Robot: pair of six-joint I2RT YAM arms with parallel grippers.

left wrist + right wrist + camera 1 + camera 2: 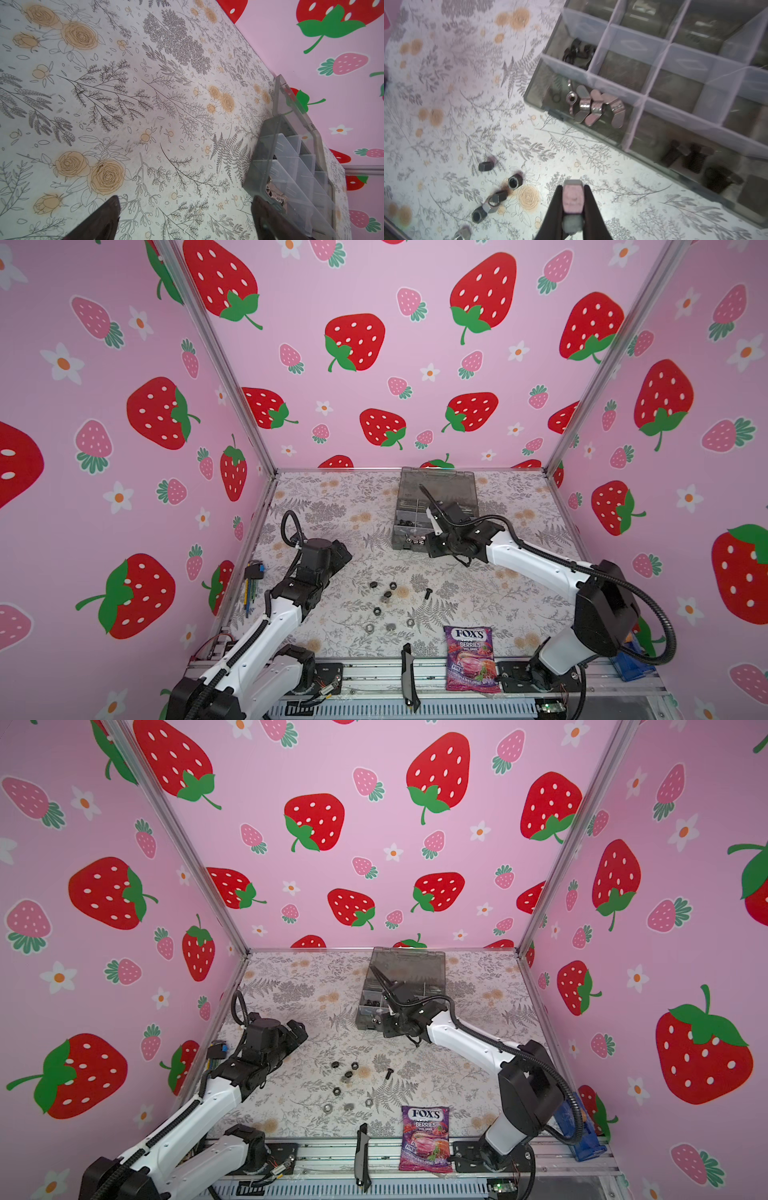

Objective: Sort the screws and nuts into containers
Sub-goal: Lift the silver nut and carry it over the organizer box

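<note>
- the floral table [357, 506] carries everything. the organiser box [440, 489] stands at the far side, and its lid is up towards the back wall.
- the right gripper [572, 188] is at the box's near left corner in both top views. its jaws are almost closed, pinching a silver hex nut [572, 199] across its flats.
- the left gripper [185, 218] hangs over bare table, jaws spread wide with nothing between them, well apart from the box.
- key relation: the box lies just beyond the right jaw tips, with its long near wall slanting across in front of them. the right arm is much the nearer, so dropping the nut in looks like its job.
- the right wrist view alone shows the held nut and what the compartments hold: wing nuts [593, 106] at the corner, black nuts [577, 52] one compartment further in, black screws [691, 158] along the near row. i can't tell which compartment the hex nut is meant for.
- the top views hide the held nut behind the wrist. they do show the loose nuts [384, 597] between the arms, with a lone black screw [428, 593] beside them.
</note>
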